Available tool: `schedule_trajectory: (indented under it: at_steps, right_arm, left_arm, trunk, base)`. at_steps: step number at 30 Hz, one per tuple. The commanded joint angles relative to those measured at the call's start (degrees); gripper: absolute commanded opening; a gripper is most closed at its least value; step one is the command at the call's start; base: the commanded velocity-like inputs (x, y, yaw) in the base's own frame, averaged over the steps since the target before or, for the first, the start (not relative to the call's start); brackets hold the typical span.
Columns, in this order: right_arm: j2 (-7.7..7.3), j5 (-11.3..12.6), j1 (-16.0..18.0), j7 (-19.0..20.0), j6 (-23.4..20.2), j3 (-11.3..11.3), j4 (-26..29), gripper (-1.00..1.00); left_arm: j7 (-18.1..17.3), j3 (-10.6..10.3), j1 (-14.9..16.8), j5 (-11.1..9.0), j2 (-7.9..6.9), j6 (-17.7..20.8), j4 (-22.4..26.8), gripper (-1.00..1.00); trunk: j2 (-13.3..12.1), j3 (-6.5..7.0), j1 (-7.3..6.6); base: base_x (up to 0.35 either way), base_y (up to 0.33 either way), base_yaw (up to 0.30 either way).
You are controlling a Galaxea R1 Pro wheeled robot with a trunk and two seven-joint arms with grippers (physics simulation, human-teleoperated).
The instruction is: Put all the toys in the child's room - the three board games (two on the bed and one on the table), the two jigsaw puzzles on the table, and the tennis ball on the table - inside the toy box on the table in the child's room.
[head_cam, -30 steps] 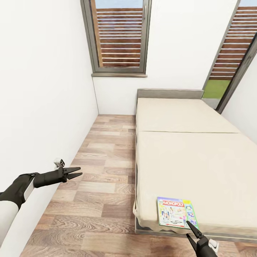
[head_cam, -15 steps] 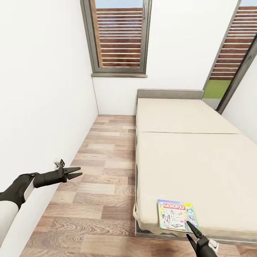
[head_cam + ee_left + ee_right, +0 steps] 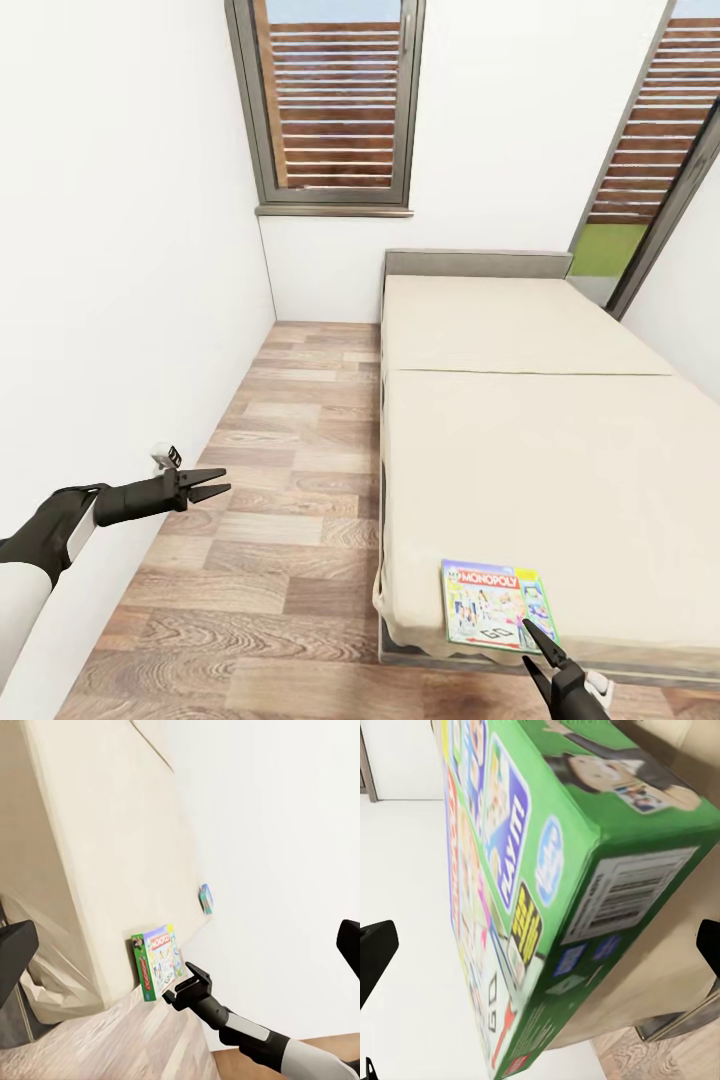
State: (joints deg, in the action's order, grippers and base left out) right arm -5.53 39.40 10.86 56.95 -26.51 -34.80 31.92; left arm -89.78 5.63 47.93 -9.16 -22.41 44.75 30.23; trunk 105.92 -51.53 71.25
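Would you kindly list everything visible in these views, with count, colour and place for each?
MONOPOLY board game: one, green-edged, multicoloured lid, flat on the bed's near corner.
Second small box: one, blue-green, farther along the bed near the wall; too small to identify.
Bed: one, cream mattress, grey frame, at right.
Floor: wood planks, left of the bed.
Windows: two, grey frames, brown slats outside, on the far walls.
Walls: white.
Left gripper: black, open, empty, over the floor.
Right gripper: black, open, at the Monopoly box's near edge, not gripping it.
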Motion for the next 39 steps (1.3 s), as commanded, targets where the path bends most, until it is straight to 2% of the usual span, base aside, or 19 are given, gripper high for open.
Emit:
schedule_trajectory:
  at_steps: [1, 8, 9, 29, 35, 36, 39]
  right_arm:
    - [0.00, 0.3, 0.0, 0.1, -0.5, -0.1, 0.0, 1.00]
    - [-0.01, 0.3, 0.0, 0.1, -0.5, -0.1, 0.0, 1.00]
    - [-0.01, 0.3, 0.0, 0.1, -0.5, -0.1, 0.0, -1.00]
    - [-0.01, 0.2, 0.0, 0.1, -0.5, -0.1, 0.0, -1.00]
    - [-0.01, 0.3, 0.0, 0.1, -0.5, -0.1, -0.1, -1.00]
    - [0.03, 0.1, 0.0, 0.1, -5.9, 0.1, 1.3, -1.00]
    - [0.07, -0.5, 0.0, -0.1, -9.8, 0.5, 5.4, -1.00]
  left_arm:
    - [-0.2, 0.0, 0.0, 0.0, -0.01, 0.6, 0.0, 1.00]
    - [-0.2, 0.0, 0.0, 0.0, -0.01, 0.6, 0.0, 1.00]
    - [-0.2, 0.0, 0.0, 0.0, -0.01, 0.6, 0.0, 1.00]
    - [-0.2, 0.0, 0.0, 0.0, -0.01, 0.6, 0.0, 1.00]
    - [-0.2, -0.1, 0.0, 0.0, -0.01, 0.7, 0.0, 1.00]
    - [-0.2, -0.1, 0.0, 0.1, 0.05, 0.7, 0.0, 1.00]
    - [-0.2, -0.2, 0.0, 0.1, 0.20, 0.7, 0.0, 1.00]
  trunk:
    - [0.0, -0.04, 0.00]
    - [0.0, -0.04, 0.00]
    - [0.0, -0.04, 0.00]
    - [0.0, -0.04, 0.00]
    - [-2.4, 1.03, -1.32]
    - [-2.8, 1.21, -1.54]
    - [-4.0, 1.75, -2.20]
  base:
    - [0.040, 0.000, 0.000]
    - [0.013, 0.000, 0.000]
    - [0.003, 0.000, 0.000]
    - [0.000, 0.000, 0.000]
    - [0.000, 0.000, 0.000]
    - [0.000, 0.000, 0.000]
    - [0.000, 0.000, 0.000]
